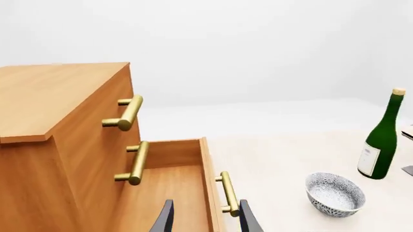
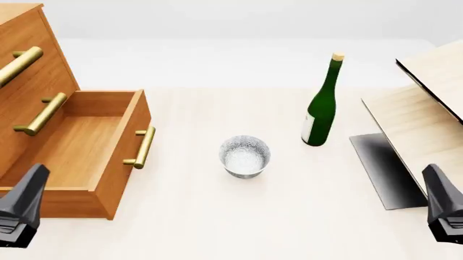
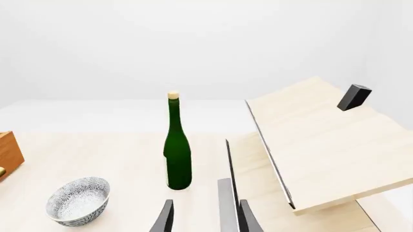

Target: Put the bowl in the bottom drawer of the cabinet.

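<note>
The speckled white bowl (image 2: 244, 156) stands upright on the table's middle, right of the cabinet (image 2: 32, 76). The bottom drawer (image 2: 124, 162) is pulled out and holds nothing; its brass handle (image 2: 142, 147) faces the bowl. My left gripper (image 2: 21, 212) is open at the near left, by the drawer's near corner, touching nothing. My right gripper (image 2: 443, 208) is open at the near right, well away from the bowl. The left wrist view shows the drawer (image 1: 208, 169), the bowl (image 1: 335, 194) and the open left gripper (image 1: 206, 218). The right wrist view shows the bowl (image 3: 78, 201) beyond the open right gripper (image 3: 206, 218).
A tall green wine bottle (image 2: 320, 103) stands just behind and right of the bowl. A pale wood structure with a dark panel (image 2: 419, 122) fills the right side. Upper drawer fronts with brass handles (image 2: 45, 112) are shut above the open drawer.
</note>
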You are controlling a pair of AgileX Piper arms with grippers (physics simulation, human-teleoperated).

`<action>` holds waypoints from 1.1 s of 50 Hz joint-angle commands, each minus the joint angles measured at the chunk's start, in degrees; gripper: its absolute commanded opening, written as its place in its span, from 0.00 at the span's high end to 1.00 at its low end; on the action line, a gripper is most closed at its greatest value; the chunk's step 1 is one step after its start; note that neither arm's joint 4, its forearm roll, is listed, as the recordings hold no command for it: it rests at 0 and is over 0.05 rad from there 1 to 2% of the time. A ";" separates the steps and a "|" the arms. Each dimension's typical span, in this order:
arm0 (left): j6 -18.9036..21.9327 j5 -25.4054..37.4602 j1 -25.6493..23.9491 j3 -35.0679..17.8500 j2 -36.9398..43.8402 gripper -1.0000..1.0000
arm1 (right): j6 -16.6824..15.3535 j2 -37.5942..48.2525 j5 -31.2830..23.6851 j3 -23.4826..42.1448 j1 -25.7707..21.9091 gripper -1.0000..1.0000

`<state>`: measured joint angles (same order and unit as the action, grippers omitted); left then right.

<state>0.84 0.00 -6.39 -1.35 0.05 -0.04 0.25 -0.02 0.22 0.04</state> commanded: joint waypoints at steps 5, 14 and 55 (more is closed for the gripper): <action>1.30 -4.02 -8.84 1.10 -0.04 0.00 | 0.00 -0.06 -0.07 0.00 0.02 0.00; 3.96 -3.37 -16.20 -1.05 -0.01 0.00 | -0.01 -0.06 -0.08 0.00 0.04 0.00; 7.43 -28.12 -29.44 -19.22 42.98 0.00 | -0.03 -0.06 -0.08 0.00 0.05 0.00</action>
<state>7.81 -24.54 -34.59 -15.33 33.65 -0.06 0.19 -0.10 0.21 0.09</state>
